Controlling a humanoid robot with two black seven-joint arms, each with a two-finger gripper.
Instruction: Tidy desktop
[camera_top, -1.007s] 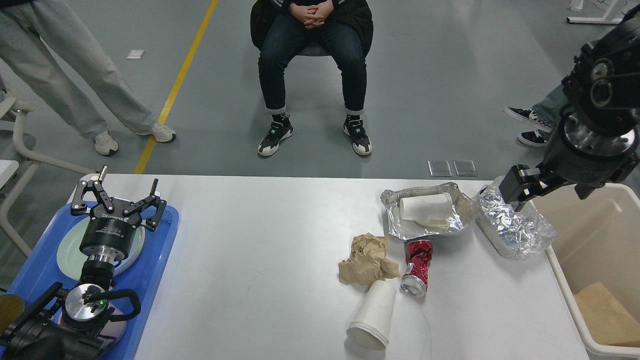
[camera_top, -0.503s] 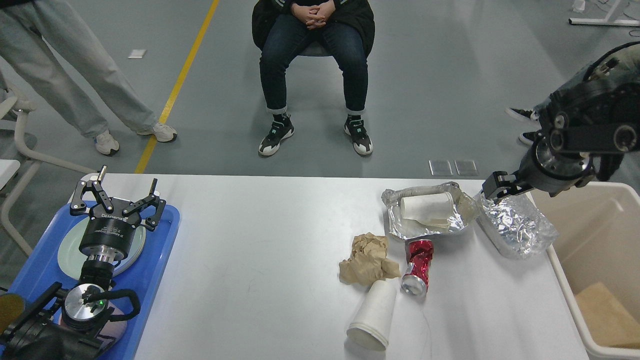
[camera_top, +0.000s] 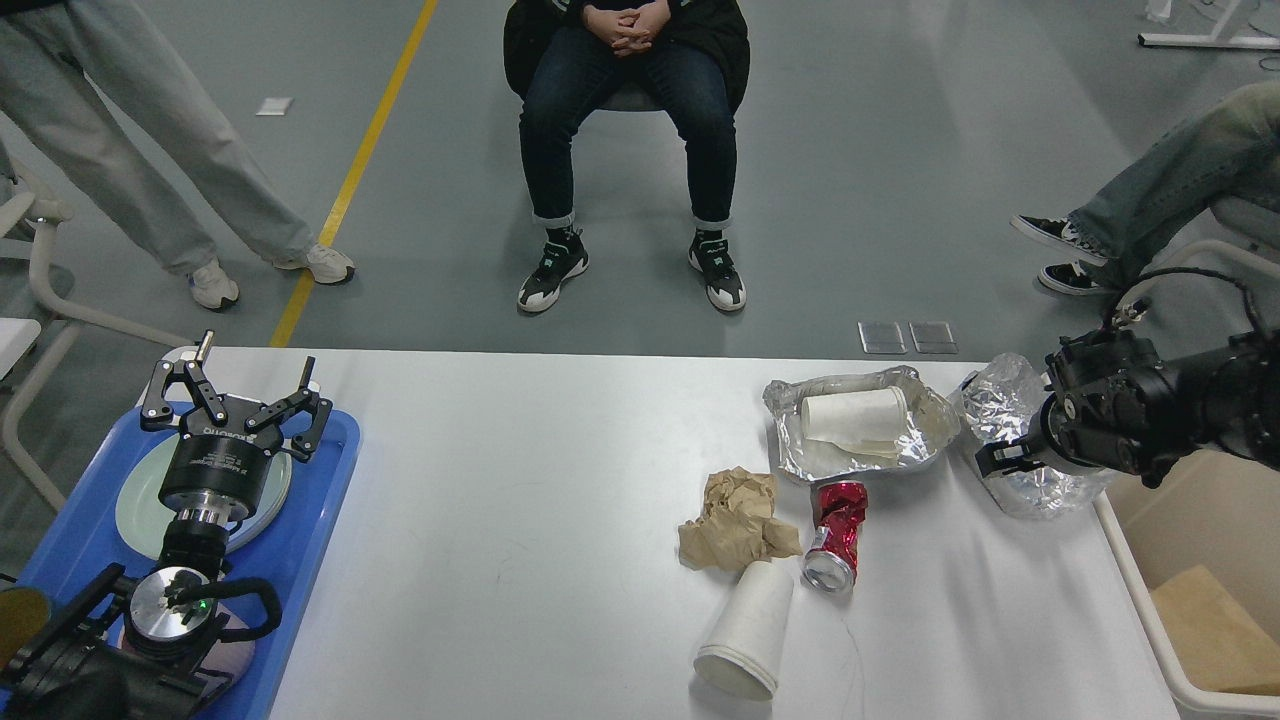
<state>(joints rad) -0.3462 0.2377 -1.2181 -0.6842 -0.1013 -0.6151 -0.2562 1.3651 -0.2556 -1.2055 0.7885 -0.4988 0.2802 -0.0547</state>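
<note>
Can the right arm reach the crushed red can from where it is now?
Probably yes. The right gripper hangs at the foil wrapper, right of the can. Bare desktop lies between them, and the foil tray sits behind that path, not across it.

The left gripper (camera_top: 237, 397) is pointing away from the head, fingers spread wide. The right arm is reaching in low from the right; its gripper (camera_top: 1000, 460) is open.
</note>
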